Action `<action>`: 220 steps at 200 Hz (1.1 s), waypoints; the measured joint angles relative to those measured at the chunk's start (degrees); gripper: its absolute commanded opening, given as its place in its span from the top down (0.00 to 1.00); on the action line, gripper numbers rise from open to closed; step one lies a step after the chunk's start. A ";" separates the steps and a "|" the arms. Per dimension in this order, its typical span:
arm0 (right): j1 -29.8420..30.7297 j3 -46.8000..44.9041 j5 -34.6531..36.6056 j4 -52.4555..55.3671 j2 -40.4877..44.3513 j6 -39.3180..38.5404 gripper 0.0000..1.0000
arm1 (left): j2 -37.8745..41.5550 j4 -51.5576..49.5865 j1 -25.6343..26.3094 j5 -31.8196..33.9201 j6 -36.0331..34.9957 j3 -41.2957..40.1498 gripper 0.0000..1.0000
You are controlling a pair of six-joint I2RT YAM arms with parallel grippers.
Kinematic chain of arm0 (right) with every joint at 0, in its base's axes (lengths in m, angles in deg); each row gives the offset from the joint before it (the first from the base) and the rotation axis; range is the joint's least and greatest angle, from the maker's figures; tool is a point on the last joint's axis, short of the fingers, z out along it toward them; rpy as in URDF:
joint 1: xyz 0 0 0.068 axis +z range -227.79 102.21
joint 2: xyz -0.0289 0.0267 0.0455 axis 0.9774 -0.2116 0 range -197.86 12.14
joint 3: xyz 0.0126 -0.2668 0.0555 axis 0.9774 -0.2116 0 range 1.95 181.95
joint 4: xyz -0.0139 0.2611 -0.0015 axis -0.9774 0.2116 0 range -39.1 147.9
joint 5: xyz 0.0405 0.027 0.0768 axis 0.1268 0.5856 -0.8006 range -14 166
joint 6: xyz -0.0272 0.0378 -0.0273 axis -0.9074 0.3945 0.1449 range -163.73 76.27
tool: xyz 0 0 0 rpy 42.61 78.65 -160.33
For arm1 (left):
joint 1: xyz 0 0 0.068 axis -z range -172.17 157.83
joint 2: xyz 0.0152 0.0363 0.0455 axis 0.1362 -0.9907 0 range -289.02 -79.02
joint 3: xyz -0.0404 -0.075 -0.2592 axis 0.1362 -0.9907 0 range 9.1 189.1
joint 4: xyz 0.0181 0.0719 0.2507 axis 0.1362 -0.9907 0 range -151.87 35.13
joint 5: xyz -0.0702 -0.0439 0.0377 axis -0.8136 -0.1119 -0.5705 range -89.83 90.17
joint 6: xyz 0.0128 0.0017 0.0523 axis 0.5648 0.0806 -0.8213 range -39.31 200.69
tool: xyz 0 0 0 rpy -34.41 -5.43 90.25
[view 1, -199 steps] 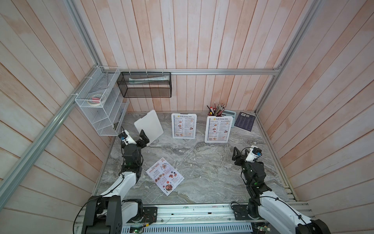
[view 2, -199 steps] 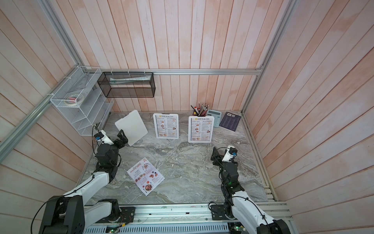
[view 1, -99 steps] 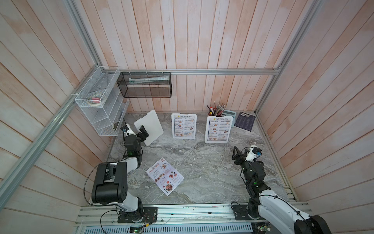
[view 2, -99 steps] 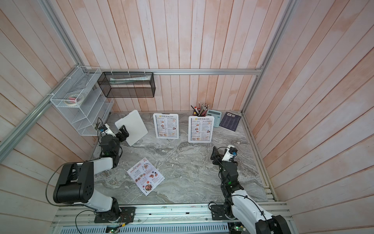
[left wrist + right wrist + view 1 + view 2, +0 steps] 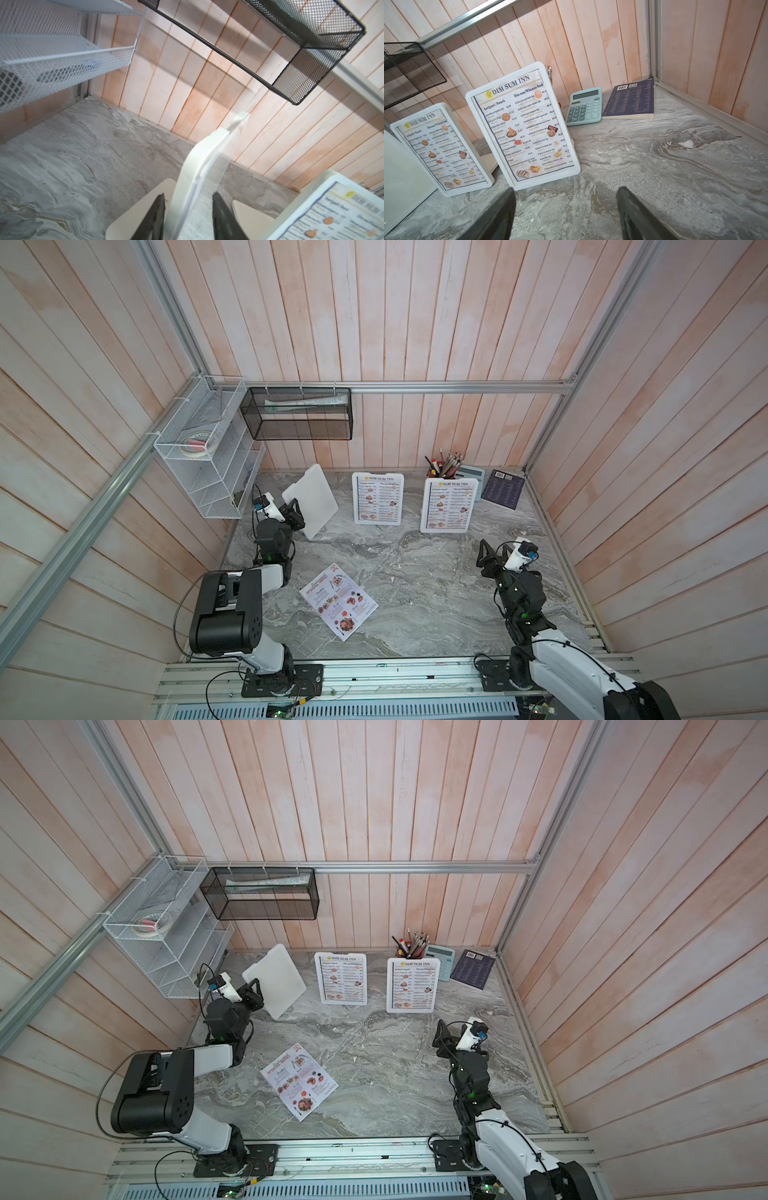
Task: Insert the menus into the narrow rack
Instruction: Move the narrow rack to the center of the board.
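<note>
Two white-framed "DIM SUM INN" menus (image 5: 377, 498) (image 5: 449, 506) stand upright near the back wall. The colourful Special Menu (image 5: 338, 601) lies flat on the marble near the front left. The narrow black mesh rack (image 5: 297, 414) hangs from the back rail with a pale sheet inside. My left gripper (image 5: 188, 194) is closing on the side edge of a blank white stand (image 5: 199, 158), seen in both top views (image 5: 276, 979). My right gripper (image 5: 565, 189) hovers open over bare marble, in front of the right-hand menu (image 5: 525, 124).
A white wire rack (image 5: 203, 456) juts from the left wall just above my left gripper. A pencil cup (image 5: 444, 464), a teal calculator (image 5: 584, 107) and a dark purple booklet (image 5: 630, 101) sit in the back right corner. Wooden walls close in three sides.
My left arm has reached farther back to the blank white stand, and its jaws have narrowed from wide open onto the stand's edge. The right arm has not moved.
</note>
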 measured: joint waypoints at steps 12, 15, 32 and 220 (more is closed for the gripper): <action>-0.04 0.00 0.00 0.00 0.00 0.00 0.22 | 0.13 0.04 0.00 -0.61 0.15 -0.17 0.65; -0.04 0.00 0.00 0.00 0.00 0.00 0.22 | 0.15 0.04 0.00 -0.79 0.24 -0.17 0.65; -0.04 0.00 0.00 0.00 -0.02 0.00 0.22 | 0.15 0.26 0.00 -1.81 0.35 -0.17 0.64; -0.09 0.00 -0.26 -0.15 -0.46 0.00 0.22 | -5.66 -0.46 3.17 -5.70 -2.84 4.94 0.87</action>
